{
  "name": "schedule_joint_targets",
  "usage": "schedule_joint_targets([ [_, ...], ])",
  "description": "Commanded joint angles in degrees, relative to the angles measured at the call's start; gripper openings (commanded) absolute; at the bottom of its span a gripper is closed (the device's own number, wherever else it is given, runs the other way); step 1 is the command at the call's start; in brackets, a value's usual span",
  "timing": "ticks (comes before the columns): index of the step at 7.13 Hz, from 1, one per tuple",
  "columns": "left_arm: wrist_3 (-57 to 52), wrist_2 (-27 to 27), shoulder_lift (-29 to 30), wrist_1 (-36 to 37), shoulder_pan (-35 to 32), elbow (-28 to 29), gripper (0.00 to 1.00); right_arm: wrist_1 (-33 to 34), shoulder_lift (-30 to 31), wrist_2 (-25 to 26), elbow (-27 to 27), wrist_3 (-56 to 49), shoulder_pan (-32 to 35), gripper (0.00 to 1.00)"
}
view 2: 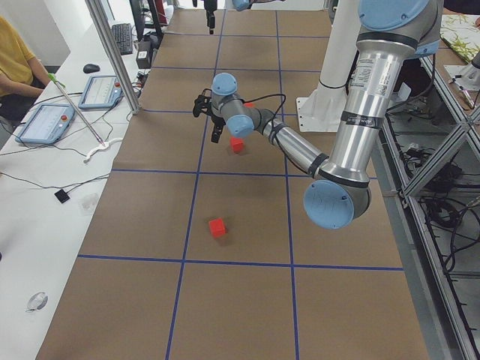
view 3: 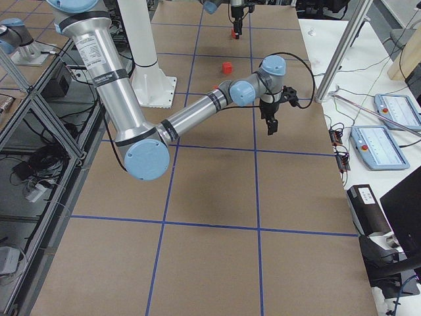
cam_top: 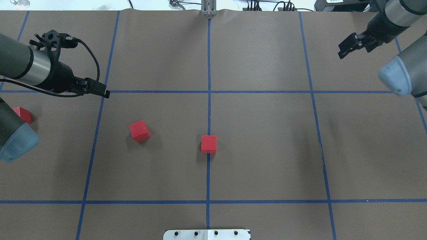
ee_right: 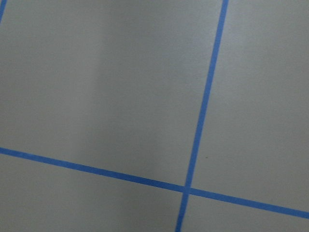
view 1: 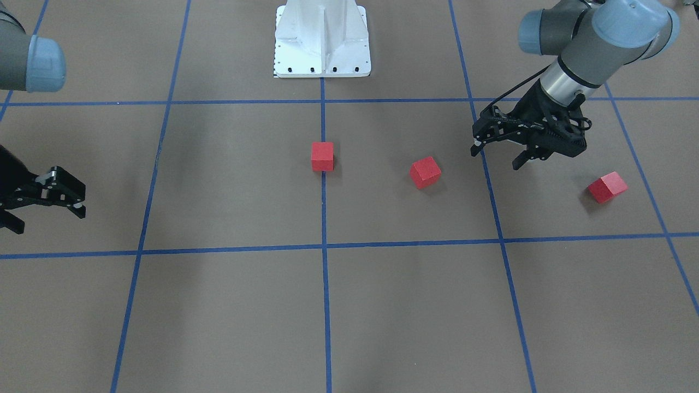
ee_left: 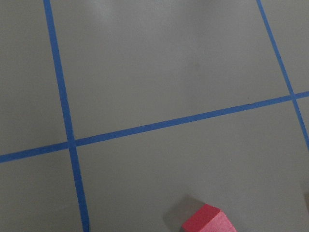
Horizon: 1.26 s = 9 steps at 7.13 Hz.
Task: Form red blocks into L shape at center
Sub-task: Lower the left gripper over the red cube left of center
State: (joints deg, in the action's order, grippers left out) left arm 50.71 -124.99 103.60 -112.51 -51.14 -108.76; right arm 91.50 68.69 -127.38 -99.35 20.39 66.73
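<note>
Findings, taken left to right across the overhead view.

Outer block (cam_top: 22,114): it lay at the far left edge, partly hidden behind the left arm (cam_top: 13,140) and well apart from the other two red blocks.

Left gripper (view 1: 497,158): it hung above a crossing of the tape lines, between the outer block and the second block and to the far side of both. Its fingers were spread wide with nothing between them.

Second block (cam_top: 139,130): it sat alone on bare floor, turned askew to the grid, roughly midway between the outer block and the centre.

Centre block (cam_top: 208,144): it rested squarely on the blue tape line (cam_top: 208,113) at the centre (cam_top: 208,128). Judged already placed, with two blocks outstanding.

Right gripper (view 1: 48,218): it was moving far to the right, away from every block. Its fingers stood apart and held nothing.

Handling assessment: the cubes appeared small, rigid and probably light, and their matte faces should give fair friction. The recommended hold is across two opposite flat faces, low on the body. For the askew block the jaws should be turned to match its faces, since corner contact could spin it or push it away.
</note>
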Motion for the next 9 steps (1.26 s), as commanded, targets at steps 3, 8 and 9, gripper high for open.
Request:
schedule_joint_targets([
  [3,4.7,2.2,2.6,6.5,2.3,-0.8,1.0,-1.1,8.2,-1.8,1.2,-8.9,6.1,1.0],
  [8,15.0,10.0,8.9,17.4,11.7,-0.3,1.0,-5.7,13.4,-1.5,1.5,-8.0,6.1,1.0],
  [9,15.9,11.5,9.2,17.4,12.6,-0.2,1.0,-5.8,13.4,-1.5,1.5,-8.0,6.1,1.0],
])
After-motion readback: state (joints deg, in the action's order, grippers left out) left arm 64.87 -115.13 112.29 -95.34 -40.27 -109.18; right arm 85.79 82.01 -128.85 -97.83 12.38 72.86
